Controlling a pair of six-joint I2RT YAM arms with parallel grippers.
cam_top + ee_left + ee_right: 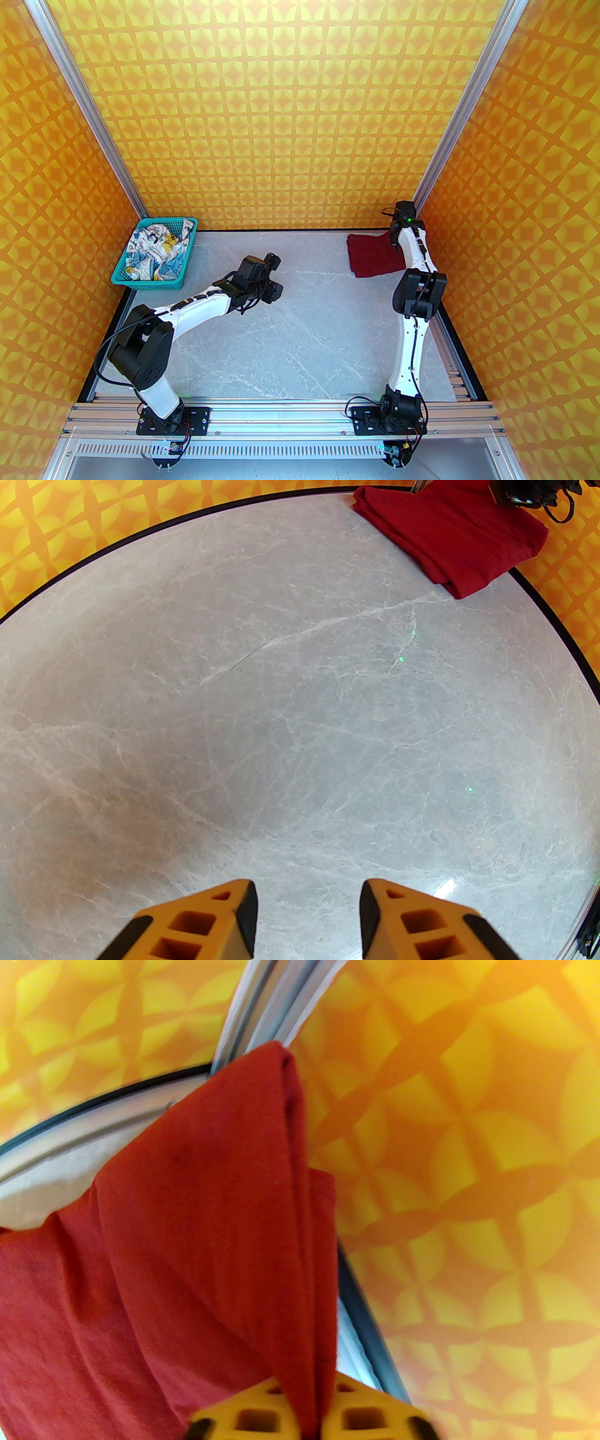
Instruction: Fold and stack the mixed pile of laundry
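The right gripper (pixel 311 1405) pinches 1 fold of the soft, floppy red T-shirt (pixel 187 1241) between its fingers. The left gripper (pixel 308 895) is half open, empty. The light white shirt (pixel 157 255) sits in the basket (pixel 123 277), far from both; grab its edge

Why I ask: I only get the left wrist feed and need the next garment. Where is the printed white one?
Observer: The printed white garment lies crumpled inside the teal basket, at the far left corner of the table.
Operator: Is the right tool busy?
Observer: Yes, the right tool pinches a raised fold of the dark red T-shirt at the far right corner.
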